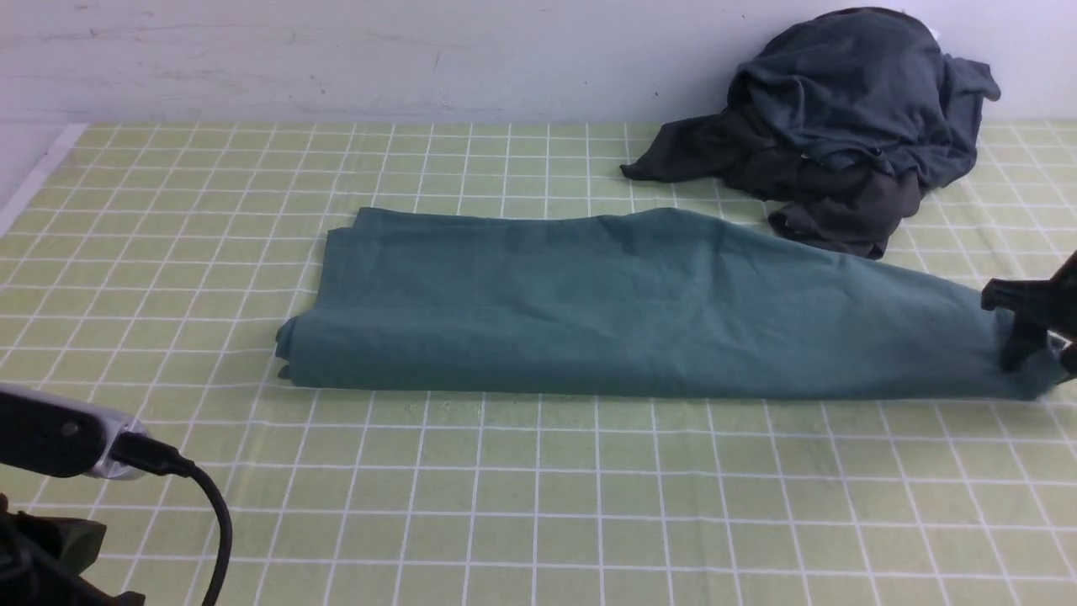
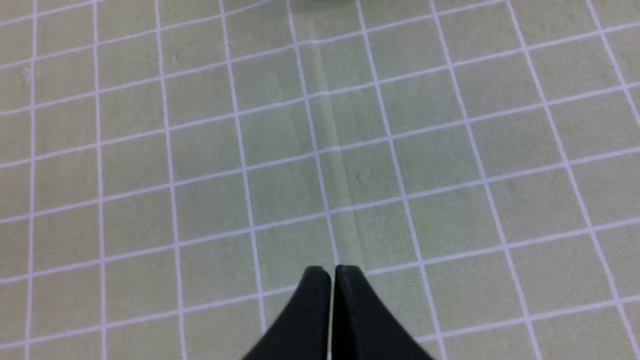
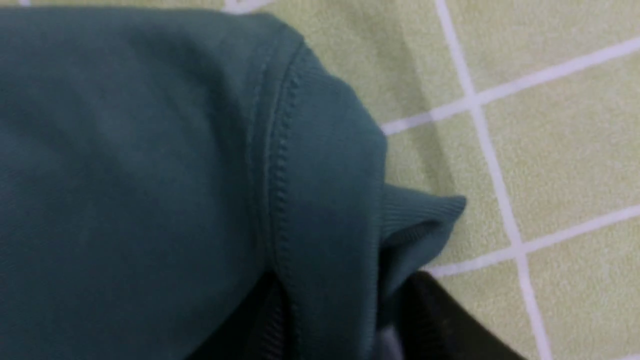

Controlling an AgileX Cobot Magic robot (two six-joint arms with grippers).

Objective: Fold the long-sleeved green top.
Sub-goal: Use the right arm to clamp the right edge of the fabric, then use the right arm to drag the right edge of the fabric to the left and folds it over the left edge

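The green long-sleeved top (image 1: 623, 311) lies in a long, low band across the table (image 1: 538, 513), stretching from left of the middle out to my right gripper (image 3: 345, 310). Its near edge runs almost straight, and its left end has small bunched folds. The table's covering is pale green with a grid of white lines. Beyond the top, toward the far right, sits a crumpled dark charcoal heap of clothes (image 1: 850, 118). My right gripper stands at the top's right end, its fingers apart with a stitched edge of the fabric between them; I cannot tell whether they pinch it. My left gripper (image 2: 332, 272) is closed, its fingertips together above the bare grid, near side, holding nothing.
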